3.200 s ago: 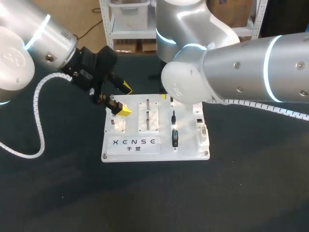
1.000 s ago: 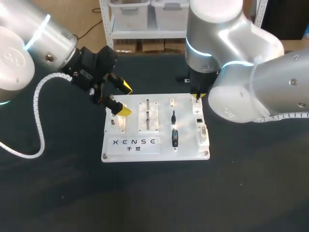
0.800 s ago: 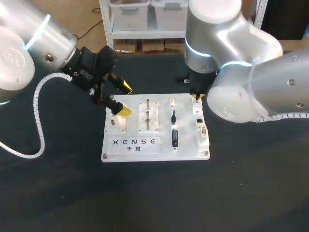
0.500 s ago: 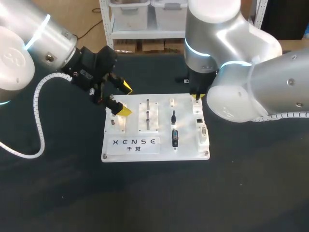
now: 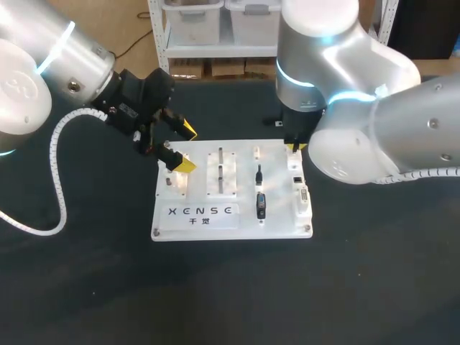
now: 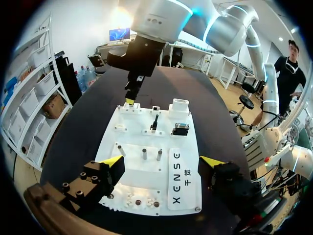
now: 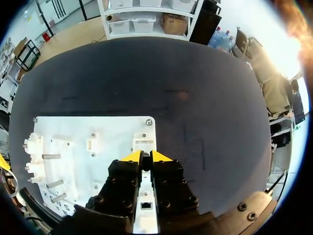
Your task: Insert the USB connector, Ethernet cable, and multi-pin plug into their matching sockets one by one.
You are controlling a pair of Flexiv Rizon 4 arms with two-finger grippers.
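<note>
The right pincer (image 7: 146, 156) has its yellow tips drawn almost together, pinching a thin dark piece that I take to be the USB plug (image 7: 145, 162). It stands at the far right corner of the white board (image 5: 280, 224), over the strip of sockets (image 5: 300, 190).

The grip is narrow, so the plug could tilt in it. If it goes down slanted or a little off the socket's mouth, it would likely catch on the rim and jam or slip between the tips. The socket is hidden under the fingers, so I cannot judge the alignment. A hard push could also slide the board on the black bench (image 5: 230, 295), because nothing clamps it. The left pincer (image 6: 163, 161) is spread wide, holds nothing, and stands over the board's left edge. It does not touch the board.

Two black plugs are not yet inserted and sit in the middle column, a small one (image 5: 258, 172) and a larger one (image 5: 260, 205) nearer the front.

About three seconds earlier the right arm hung over the far end of that middle column. Now its pincer is over the sockets, and the holder (image 5: 256, 152) at the column's far end shows bare white. Over the last second it barely shifts. The left arm has not moved.
</note>
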